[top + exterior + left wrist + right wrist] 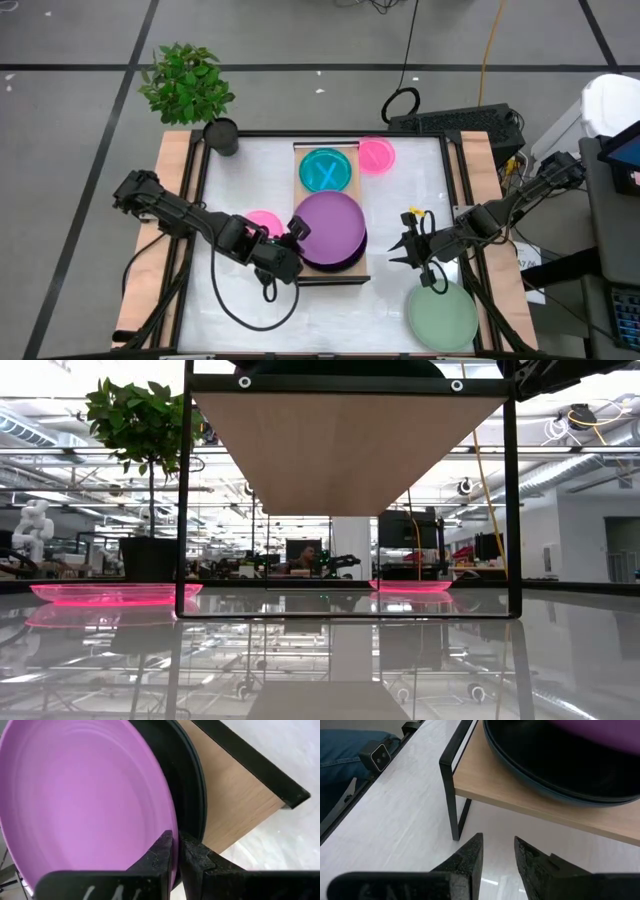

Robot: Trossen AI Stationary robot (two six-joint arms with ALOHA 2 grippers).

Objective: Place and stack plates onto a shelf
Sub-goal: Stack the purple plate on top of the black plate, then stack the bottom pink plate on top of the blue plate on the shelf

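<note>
The left gripper (176,851) pinches the rim of the purple plate (330,225), which is held tilted above the dark stack at the shelf's (353,175) near end. Centre it before releasing. The right gripper (408,248) waits spread beside the shelf.

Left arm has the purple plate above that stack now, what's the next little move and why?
Probably lower the plate onto the stack before opening the left pincer. Its fingers pinch the rim of the purple plate, which is still held above the dark plates on the shelf, so it has yet to be set down. The right pincer waits open beside the shelf.
</note>
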